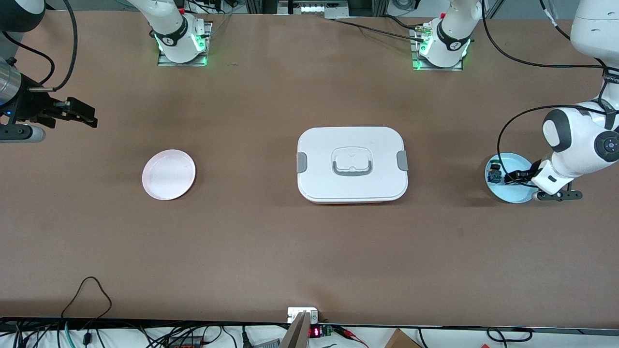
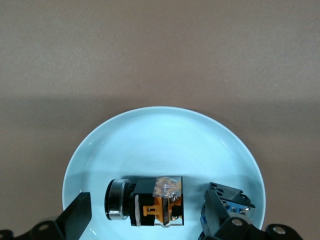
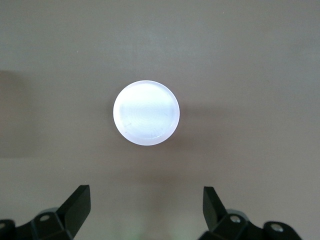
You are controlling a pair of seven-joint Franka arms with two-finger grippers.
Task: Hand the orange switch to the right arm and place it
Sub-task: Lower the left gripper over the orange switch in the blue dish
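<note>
seemingly orange switch lies sideways.

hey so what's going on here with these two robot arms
The left gripper is down at the light blue plate at its end of the table, fingers open on either side of the orange switch, which lies on its side on the plate, not yet gripped. A second, blue switch lies beside it on the same plate. The right gripper waits open in the air at the other end, with the pink plate bare. A closed white box sits mid-table.
</note>
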